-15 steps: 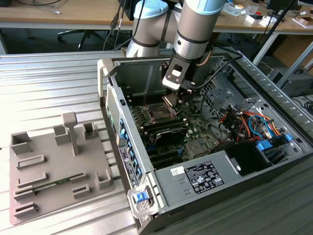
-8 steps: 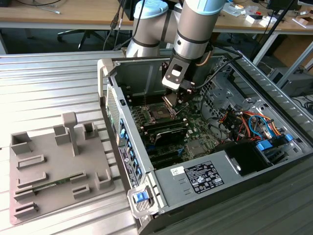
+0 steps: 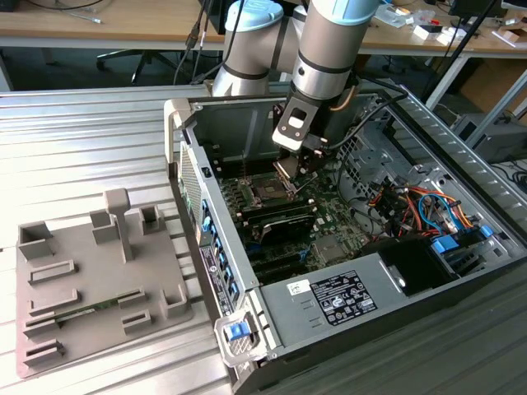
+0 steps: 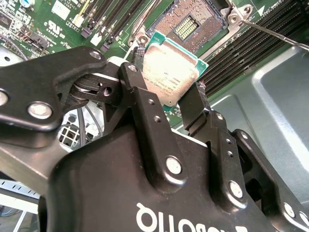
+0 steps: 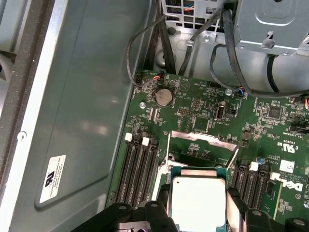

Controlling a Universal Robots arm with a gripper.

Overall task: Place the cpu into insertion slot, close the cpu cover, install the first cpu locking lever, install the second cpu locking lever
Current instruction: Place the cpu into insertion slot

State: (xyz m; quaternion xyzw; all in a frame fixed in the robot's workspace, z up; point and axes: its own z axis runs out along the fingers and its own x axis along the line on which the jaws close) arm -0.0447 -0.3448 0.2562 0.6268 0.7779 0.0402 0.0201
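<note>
- Inside the open case (image 3: 239, 123), reaching down with the arm (image 3: 329, 49) toward the green board (image 3: 329, 218), well apart from the grey tray (image 3: 99, 280) at the exterior view's left.
- Hanging the gripper (image 4: 169, 72) just above the slot (image 4: 190, 24) in the second wrist view, apart from it.
- Leaving the cover (image 5: 203, 137) raised at the slot's far edge in the first wrist view, as far as can be judged.
- Pinching the cpu (image 4: 171, 67) between both fingers (image 4: 145, 106), clamped on two opposite edges, metal face turned to the camera, not yet seated.
- Leaving a thin lever (image 4: 275, 36) swung free beside the slot.
- Risking bent socket pins, by this reading, through coming down tilted or off-centre; judging the cpu tilted against the slot in the second wrist view.
- Risking a slip too, gripping only thin edges with little pad contact.
- Risking a snag on the raised cover or the loose lever through drifting sideways on the way down.
- Noting a white label (image 5: 52, 178) on the case wall and a second label (image 3: 342, 298) on the grey box near the case front, both carrying print, not read off.
- Noting fine print on the cpu face, white lettering on the board and on the gripper body, likewise left unread.
</note>
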